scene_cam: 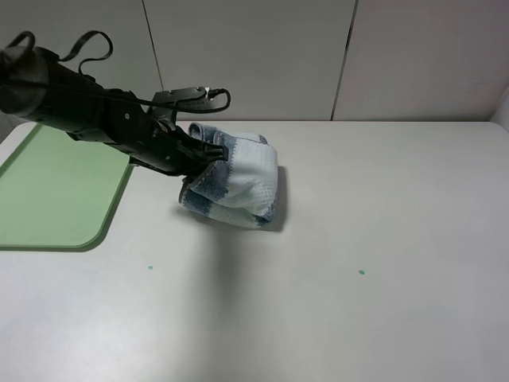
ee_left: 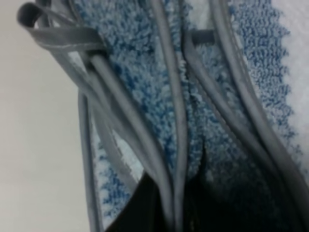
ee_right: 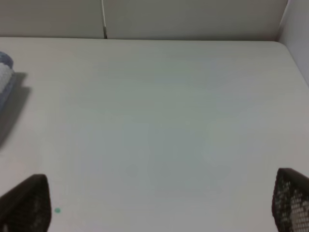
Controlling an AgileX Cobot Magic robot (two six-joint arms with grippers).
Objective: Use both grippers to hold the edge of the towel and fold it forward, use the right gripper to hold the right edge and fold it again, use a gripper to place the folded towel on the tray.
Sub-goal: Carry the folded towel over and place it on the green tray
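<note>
The towel (scene_cam: 238,179) is a folded blue-and-white bundle hanging just above the white table, with its shadow beneath it. My left gripper (scene_cam: 203,156), on the bulky black arm, is shut on the towel's left side. Up close, the left gripper (ee_left: 176,212) pinches several layers of the grey hem edge of the towel (ee_left: 145,145) between black fingers (ee_left: 140,212). The pale-green tray (scene_cam: 48,191) lies at the table's left, left of the towel. My right gripper (ee_right: 157,203) stands wide open over bare table and holds nothing; the towel (ee_right: 4,72) shows only at that picture's edge.
Two small green dots (scene_cam: 150,267) (scene_cam: 362,272) mark the white table (scene_cam: 382,207) toward the front. A panelled wall (scene_cam: 262,56) runs behind the table's far edge. The right arm is outside the exterior high view.
</note>
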